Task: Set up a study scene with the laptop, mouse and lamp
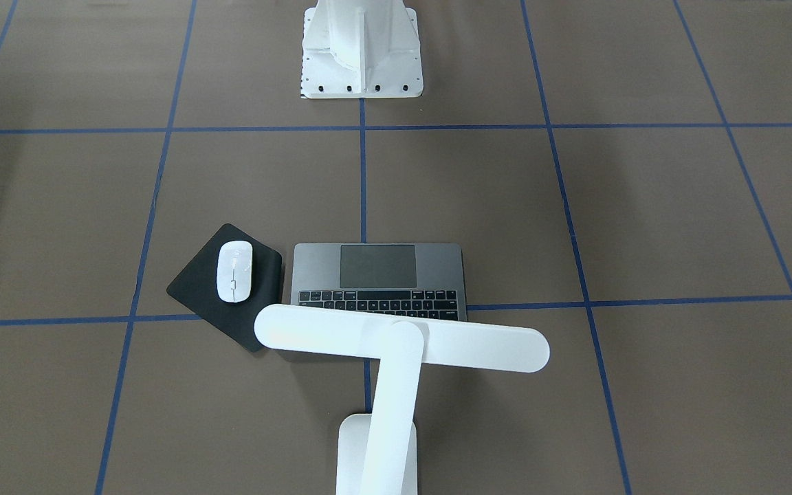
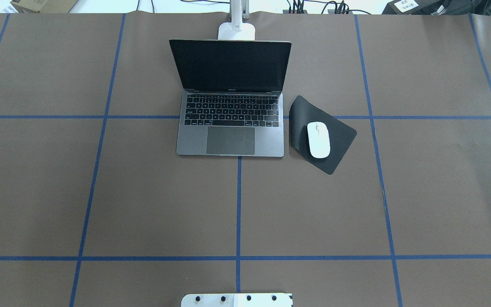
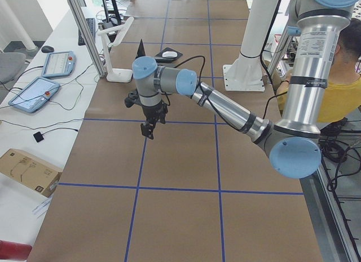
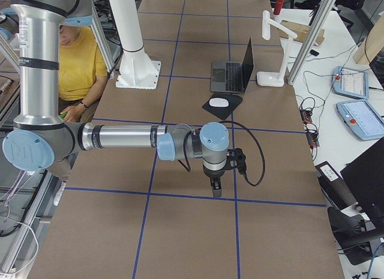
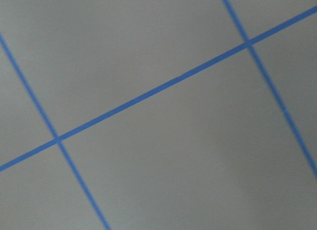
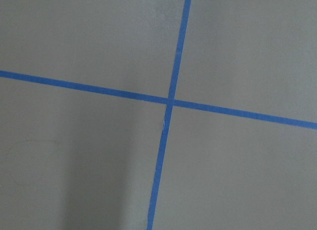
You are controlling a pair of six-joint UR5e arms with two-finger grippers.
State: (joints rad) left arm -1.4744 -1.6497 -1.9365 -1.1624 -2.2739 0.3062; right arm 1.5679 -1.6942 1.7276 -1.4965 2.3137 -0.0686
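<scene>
Overhead exterior: shows laptop (image 2: 230, 128) lid up, mouse (image 2: 318, 140) on pad (image 2: 340, 135) beside, lamp (image 2: 237, 30) behind; can't tell spread or hold of left claw (image 3: 148, 131), right claw (image 4: 216, 191).

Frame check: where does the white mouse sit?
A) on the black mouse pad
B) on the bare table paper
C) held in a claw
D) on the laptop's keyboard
A: the mouse lies on the black mouse pad, just beside the open laptop.
</scene>
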